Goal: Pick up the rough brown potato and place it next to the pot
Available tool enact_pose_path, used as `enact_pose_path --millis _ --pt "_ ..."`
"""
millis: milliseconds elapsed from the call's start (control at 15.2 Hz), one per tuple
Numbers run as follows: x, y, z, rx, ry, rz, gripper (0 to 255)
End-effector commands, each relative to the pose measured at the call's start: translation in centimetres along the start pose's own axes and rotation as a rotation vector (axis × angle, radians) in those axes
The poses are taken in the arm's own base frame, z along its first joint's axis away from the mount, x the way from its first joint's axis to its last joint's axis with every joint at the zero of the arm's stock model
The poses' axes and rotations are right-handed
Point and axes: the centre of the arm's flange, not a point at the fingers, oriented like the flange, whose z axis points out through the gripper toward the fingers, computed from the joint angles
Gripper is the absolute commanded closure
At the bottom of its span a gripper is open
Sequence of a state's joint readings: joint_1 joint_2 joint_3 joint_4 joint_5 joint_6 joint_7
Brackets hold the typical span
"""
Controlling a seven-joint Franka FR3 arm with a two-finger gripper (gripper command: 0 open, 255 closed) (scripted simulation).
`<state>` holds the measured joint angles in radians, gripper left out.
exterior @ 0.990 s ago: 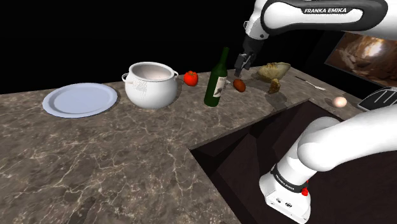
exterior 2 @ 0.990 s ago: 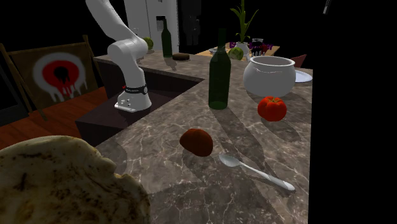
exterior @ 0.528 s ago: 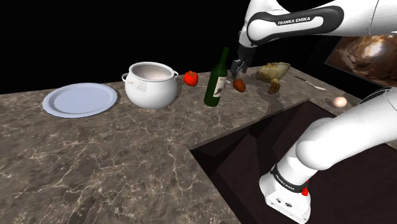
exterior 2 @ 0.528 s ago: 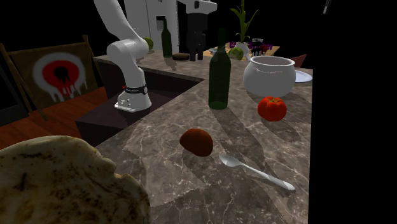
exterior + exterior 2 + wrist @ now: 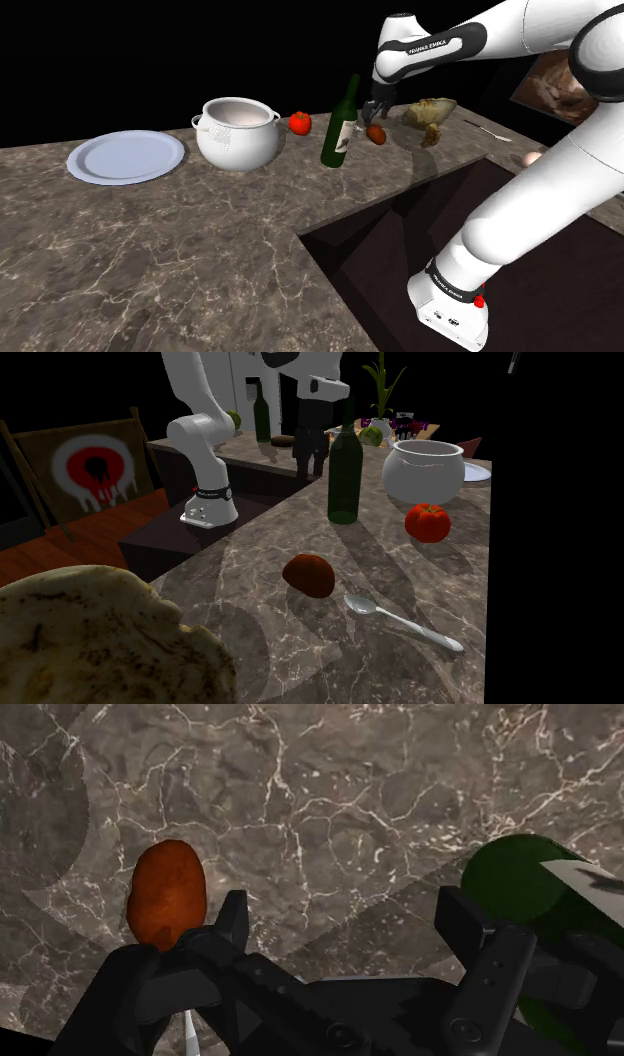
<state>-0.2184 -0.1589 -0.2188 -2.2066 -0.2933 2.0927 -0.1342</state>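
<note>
A: Marbled brown counter [image 5: 200, 240] across the shoulder view. Potato?

B: Reddish-brown potato [image 5: 376, 134], upper middle of the frame, resting on the counter just right of the green bottle [image 5: 340, 130]. Well apart from the white pot [image 5: 237, 133] left of centre, with the bottle and a tomato [image 5: 299, 122] between.

A: And the gripper?

B: Black gripper [image 5: 375, 110] right above the potato in the frame. Contact impossible to judge from this angle.

A: Second exterior view?

B: Potato [image 5: 309, 574] at centre, alone on the marble, with a spoon [image 5: 400, 619] just to its lower right. Tomato [image 5: 427, 522] and pot [image 5: 424, 470] toward the upper right, bottle [image 5: 345, 472] above centre. Gripper [image 5: 310, 464] near the top, just left of the bottle, not touching the potato.

A: Wrist view, jaws?

B: Spread wide on the gripper [image 5: 345, 919], clasping nothing, with bare marble between the fingers [image 5: 232, 919]. Potato [image 5: 167, 894] just outside one finger, bottle [image 5: 520, 884] beyond the other.
</note>
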Motion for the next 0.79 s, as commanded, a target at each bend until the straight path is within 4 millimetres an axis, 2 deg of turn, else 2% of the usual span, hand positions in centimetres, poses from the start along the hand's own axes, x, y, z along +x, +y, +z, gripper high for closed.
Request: enact_pose_path --millis 0,726 --pt "1.5 1.4 1.9 -0.014 -0.011 0.02 0" --pt "6.9 11.0 10.9 -0.084 -0.075 0.124 0"
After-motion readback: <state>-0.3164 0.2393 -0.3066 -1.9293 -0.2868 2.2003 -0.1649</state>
